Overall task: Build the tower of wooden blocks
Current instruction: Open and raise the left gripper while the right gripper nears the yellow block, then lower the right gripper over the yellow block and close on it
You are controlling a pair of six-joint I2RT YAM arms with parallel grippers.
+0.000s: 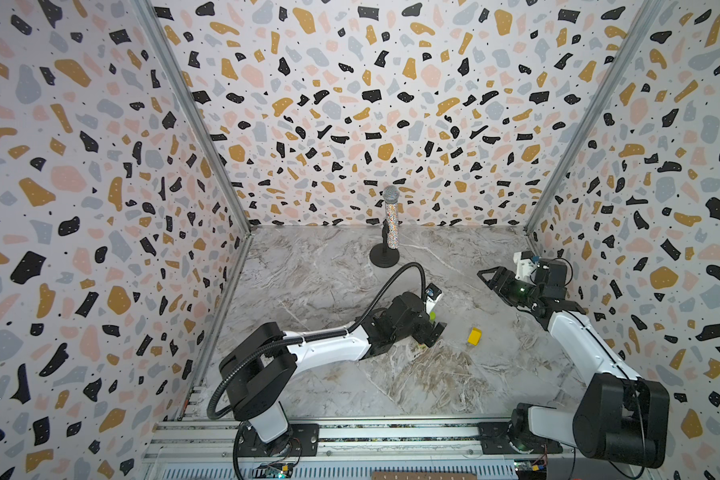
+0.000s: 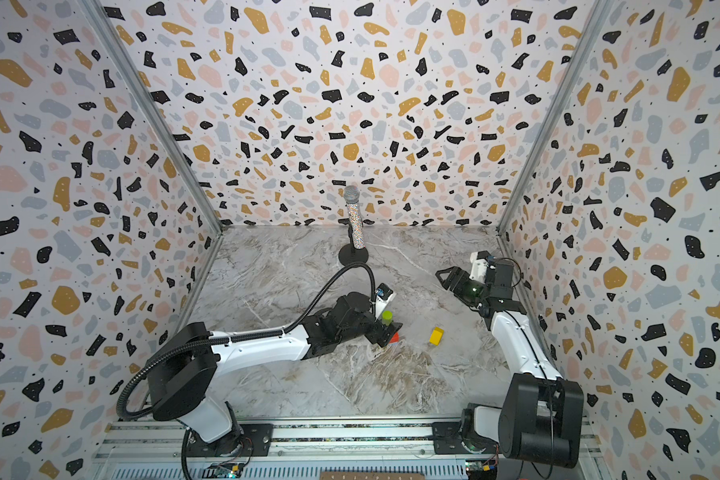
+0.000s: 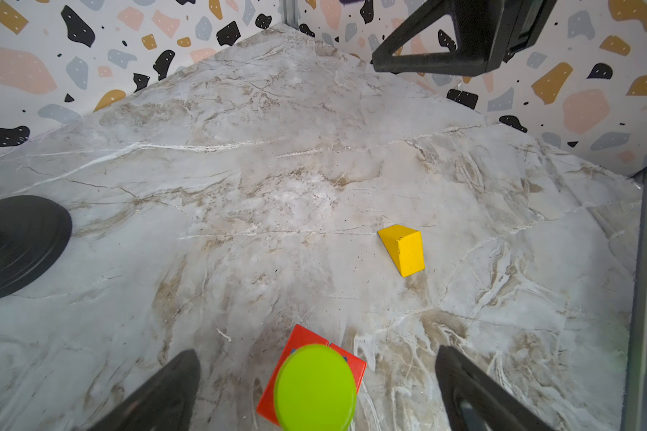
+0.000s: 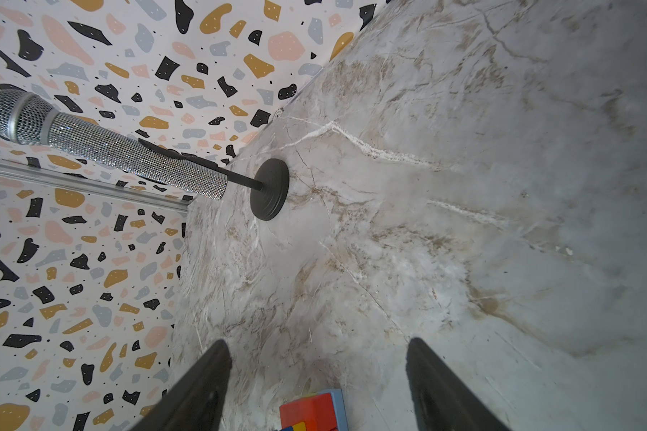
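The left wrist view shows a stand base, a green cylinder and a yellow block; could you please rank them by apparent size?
1. stand base and green cylinder: alike, both cropped, cylinder nearest the camera.
2. yellow block.

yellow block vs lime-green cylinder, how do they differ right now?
Shape: yellow block is flat-faced, wedge-like; lime-green cylinder is round.
Place: yellow block lies alone on the table; lime-green cylinder stands on red blocks, between the open fingers of the left gripper.
Shared: neither is gripped.
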